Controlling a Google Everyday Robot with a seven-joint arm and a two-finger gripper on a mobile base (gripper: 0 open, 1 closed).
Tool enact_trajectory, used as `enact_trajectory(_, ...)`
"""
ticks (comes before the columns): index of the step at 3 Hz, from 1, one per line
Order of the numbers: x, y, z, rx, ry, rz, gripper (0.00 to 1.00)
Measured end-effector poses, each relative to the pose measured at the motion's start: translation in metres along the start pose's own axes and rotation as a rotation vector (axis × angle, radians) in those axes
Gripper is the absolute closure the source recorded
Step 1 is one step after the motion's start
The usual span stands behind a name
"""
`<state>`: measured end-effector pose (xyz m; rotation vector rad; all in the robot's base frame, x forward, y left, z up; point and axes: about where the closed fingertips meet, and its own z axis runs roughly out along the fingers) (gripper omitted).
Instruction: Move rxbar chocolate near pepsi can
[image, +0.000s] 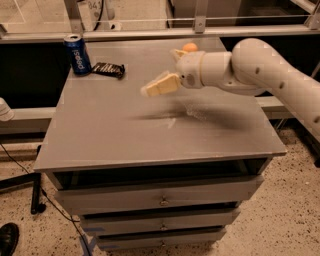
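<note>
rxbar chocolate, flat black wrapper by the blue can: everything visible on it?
The flat, thin black rxbar chocolate wrapper bears pale lettering and looks glossy. It lies flat on the grey table top at the far left, one end next to the upright blue pepsi can; whether they touch is unclear. The cream gripper hangs over the table's middle, well apart from it.

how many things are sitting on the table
3: pepsi can back left, rxbar chocolate beside it, orange at back behind arm. Gripper hovers over the middle; more may be hidden.
</note>
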<state>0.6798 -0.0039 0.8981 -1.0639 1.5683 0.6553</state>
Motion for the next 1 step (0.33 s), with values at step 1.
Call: enact_trajectory(1, 0.0212, -0.0127, -0.0451, 0.062, 0.011, -0.008, 0.0)
